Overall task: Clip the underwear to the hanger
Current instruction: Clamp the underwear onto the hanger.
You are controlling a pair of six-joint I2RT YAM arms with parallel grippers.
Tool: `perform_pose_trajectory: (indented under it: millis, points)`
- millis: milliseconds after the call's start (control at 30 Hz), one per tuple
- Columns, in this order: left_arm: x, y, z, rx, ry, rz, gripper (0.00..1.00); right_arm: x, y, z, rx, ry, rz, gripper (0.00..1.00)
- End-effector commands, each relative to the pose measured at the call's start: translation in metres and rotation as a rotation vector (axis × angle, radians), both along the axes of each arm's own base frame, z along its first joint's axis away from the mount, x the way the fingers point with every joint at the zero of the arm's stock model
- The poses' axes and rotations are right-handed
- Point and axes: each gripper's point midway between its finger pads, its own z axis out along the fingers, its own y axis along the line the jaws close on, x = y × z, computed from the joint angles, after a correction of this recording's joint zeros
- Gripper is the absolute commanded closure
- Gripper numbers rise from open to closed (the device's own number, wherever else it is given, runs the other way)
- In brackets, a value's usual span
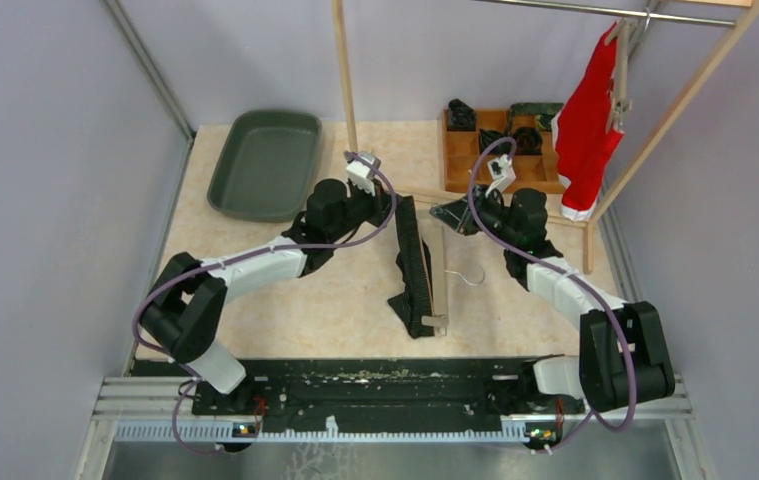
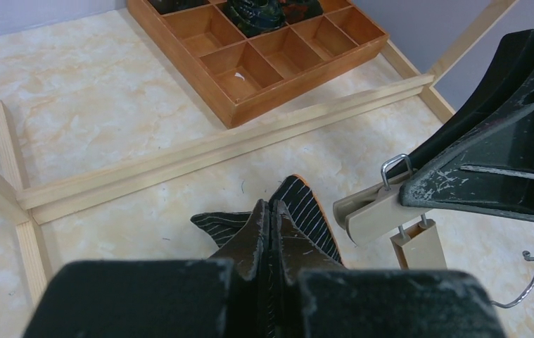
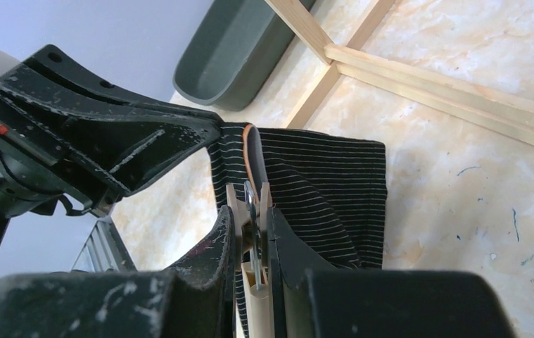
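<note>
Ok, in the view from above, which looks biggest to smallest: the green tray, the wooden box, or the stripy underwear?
1. green tray and wooden box: about alike, and the box is partly hidden, so no ranking.
2. stripy underwear: smallest, seen edge-on as a thin strip.

Left gripper (image 2: 269, 215): fingers pressed together on the striped underwear (image 2: 314, 215).
Right gripper (image 2: 418, 176): clamped a beige clip (image 2: 371, 211), just beside the fabric.
Wooden tray (image 2: 299, 88): lay beyond the wooden rail (image 2: 214, 151).
</note>
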Motion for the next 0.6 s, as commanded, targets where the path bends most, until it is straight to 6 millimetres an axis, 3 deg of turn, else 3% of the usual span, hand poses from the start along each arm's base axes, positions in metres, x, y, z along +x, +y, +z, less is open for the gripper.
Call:
perform_pose_trajectory:
  millis: [0,567]
  points:
    - [-0.003,0.002,0.036,-0.065,-0.094,-0.013,1.00,0.009,0.000,0.033,0.004,-0.093,0.000,1.00]
    - [-0.007,0.001,0.048,-0.087,-0.131,-0.031,1.00,0.006,0.004,0.034,-0.002,-0.108,0.041,1.00]
